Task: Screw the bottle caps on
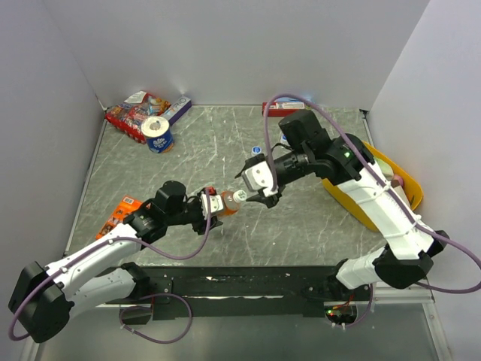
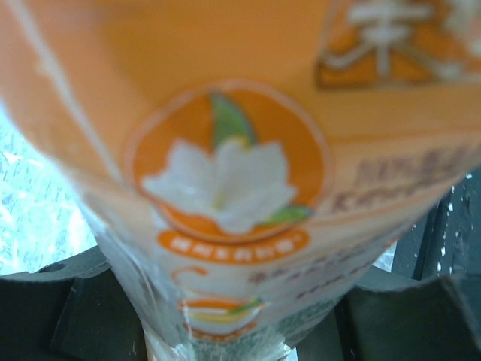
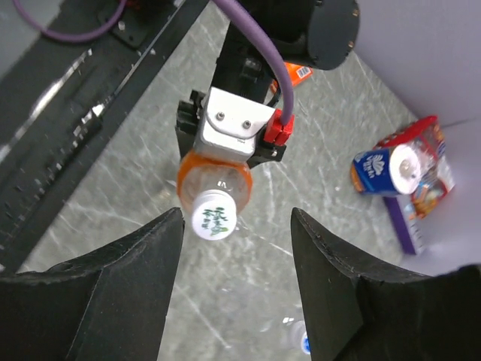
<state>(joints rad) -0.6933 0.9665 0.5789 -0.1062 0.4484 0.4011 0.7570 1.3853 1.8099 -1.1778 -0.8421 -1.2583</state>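
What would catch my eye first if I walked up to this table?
Mid-table, the left claw grips a small orange bottle held sideways, its white cap pointing at the other arm. The right claw hangs open just before that cap, not touching it. A bright yellow bin sits at the table's right edge.

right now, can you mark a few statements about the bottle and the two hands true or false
1. The left hand is shut on the bottle. True.
2. The bottle's neck is bare. False: a white cap sits on it.
3. The right hand is clamped on the cap. False: its fingers stand open on either side of it.
4. A tape roll lies near the table's far left corner. True.
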